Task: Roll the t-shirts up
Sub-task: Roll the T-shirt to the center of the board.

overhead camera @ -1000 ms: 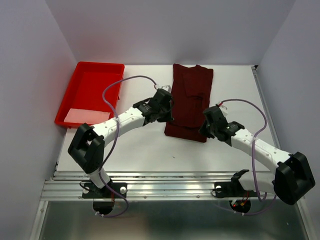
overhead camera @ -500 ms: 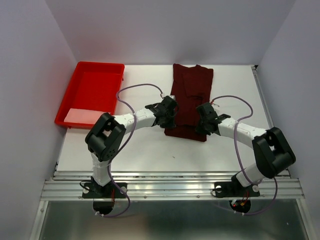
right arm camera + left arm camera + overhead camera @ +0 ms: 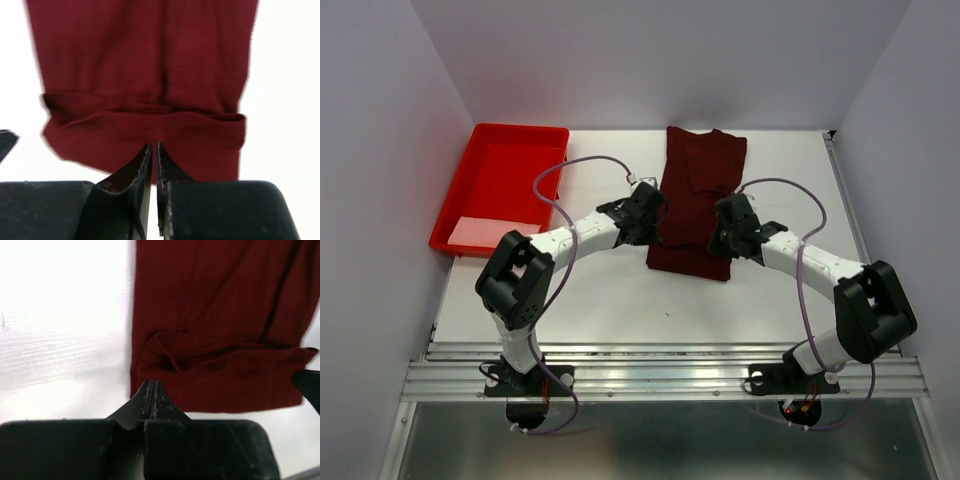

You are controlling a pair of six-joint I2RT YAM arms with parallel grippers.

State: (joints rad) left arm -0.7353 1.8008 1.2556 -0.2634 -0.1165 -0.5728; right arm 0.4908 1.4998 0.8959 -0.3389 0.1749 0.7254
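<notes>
The dark maroon t-shirt [image 3: 698, 190] lies as a long folded strip on the white table, its near end turned over in one flat fold [image 3: 220, 385] [image 3: 145, 135]. My left gripper [image 3: 658, 222] [image 3: 151, 383] is shut and empty, with its tips over the fold's left near corner. My right gripper [image 3: 719, 233] [image 3: 153, 145] hovers over the fold's near edge toward the right. Only a thin slit separates its fingers, and no cloth is in it. Each wrist view catches a dark tip of the other gripper at its edge.
A bright red plastic tray [image 3: 510, 165] stands at the back left with a pale pink patch [image 3: 485, 232] in its near end. White walls close in the table on three sides. A metal rail [image 3: 670, 372] runs along the near edge by the arm bases.
The left gripper has come down and shifted slightly left, and the right has moved in over the shirt's near end and slightly farther up the table. The right arm's elbow has swung up and the right jaws have narrowed a little. The shirt lies as before.
</notes>
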